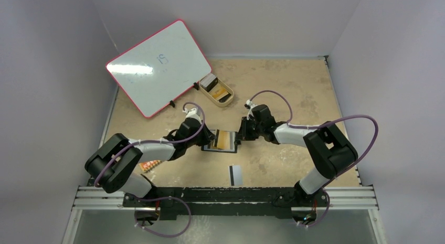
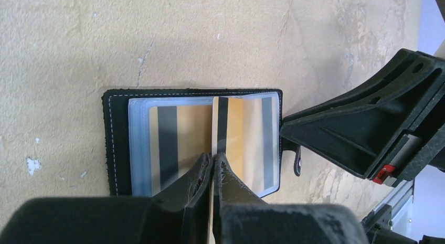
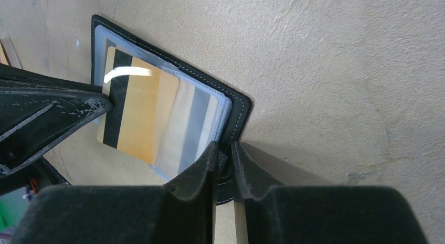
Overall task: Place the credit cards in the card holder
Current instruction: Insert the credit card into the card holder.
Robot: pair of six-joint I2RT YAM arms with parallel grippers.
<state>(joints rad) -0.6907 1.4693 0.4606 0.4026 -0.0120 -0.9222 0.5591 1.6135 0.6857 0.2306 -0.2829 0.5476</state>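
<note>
The black card holder (image 1: 234, 144) lies open mid-table, its pale pockets (image 2: 138, 149) facing up. An orange-gold credit card (image 2: 234, 134) with a black stripe slants over the pockets, and my left gripper (image 2: 213, 156) is shut on its near edge. From the other side, my right gripper (image 3: 224, 146) is shut on the card holder's (image 3: 237, 104) black cover edge. The same card (image 3: 137, 115) lies tilted across the pockets. Striped cards (image 2: 169, 144) show through the pockets. Another card (image 1: 235, 173), grey with a black stripe, lies flat nearer the bases.
A tan oval tray (image 1: 222, 101) holding more cards sits at the back beside a red-framed whiteboard (image 1: 157, 65). A small orange board (image 1: 150, 165) lies by the left arm. Grey walls close in three sides.
</note>
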